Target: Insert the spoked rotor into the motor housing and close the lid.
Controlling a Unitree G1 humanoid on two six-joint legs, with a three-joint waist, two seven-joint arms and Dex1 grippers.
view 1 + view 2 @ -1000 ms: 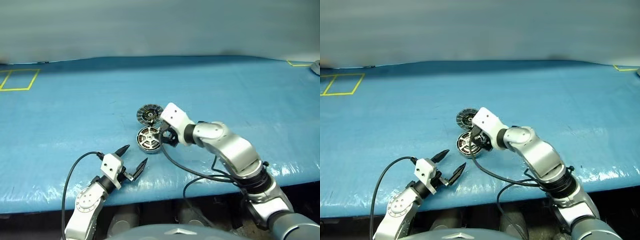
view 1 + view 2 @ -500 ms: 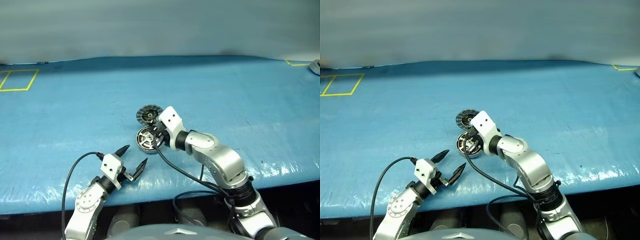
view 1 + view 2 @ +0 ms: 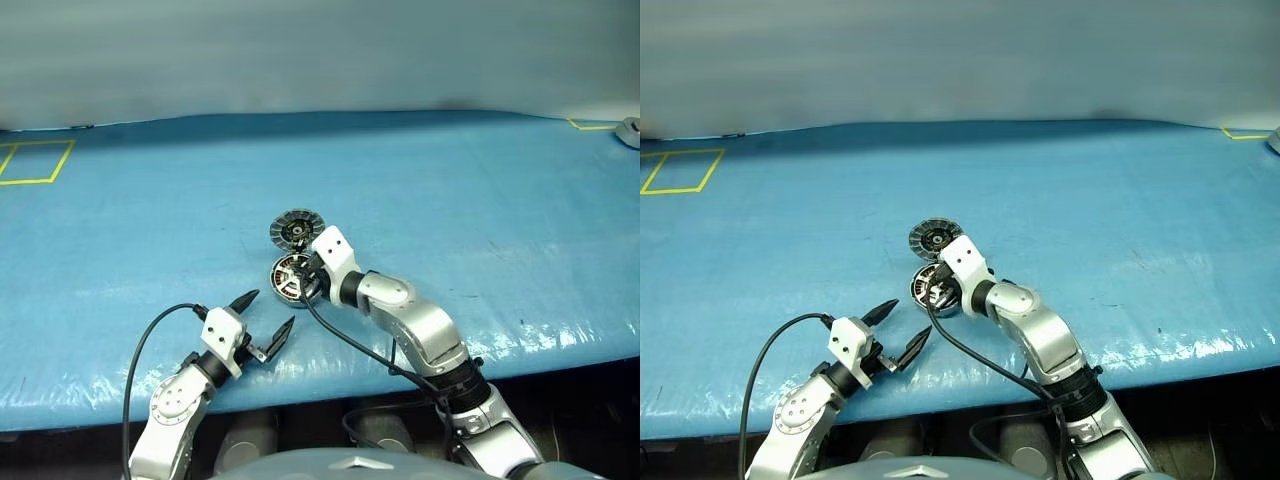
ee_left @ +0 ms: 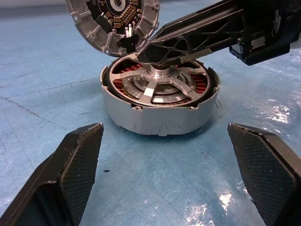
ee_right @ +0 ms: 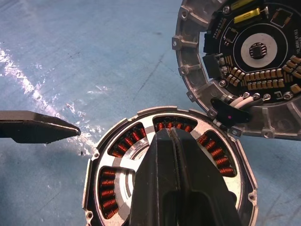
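Observation:
The motor housing (image 4: 155,120) stands on the blue table just ahead of my open left gripper (image 3: 272,310). The spoked rotor (image 4: 155,89) lies inside it, silvery spokes over copper coils. The lid (image 4: 113,19) hangs open at the housing's far edge, its circuit-board face showing. My right gripper (image 5: 172,132) is shut with nothing between its fingers. It reaches in from the right and lies across the top of the rotor, with its tips past the hub near the lid's hinge. I cannot tell whether it touches the rotor.
The blue sheet covers the whole table (image 3: 480,200). A yellow taped square (image 3: 35,160) marks the far left corner and a grey object (image 3: 630,130) sits at the far right edge. Black cables hang from both arms at the table's front edge.
My right arm has sunk and swung to the left, bringing its gripper from the housing's right edge over the rotor, and its fingers have shut. The left arm has not moved.

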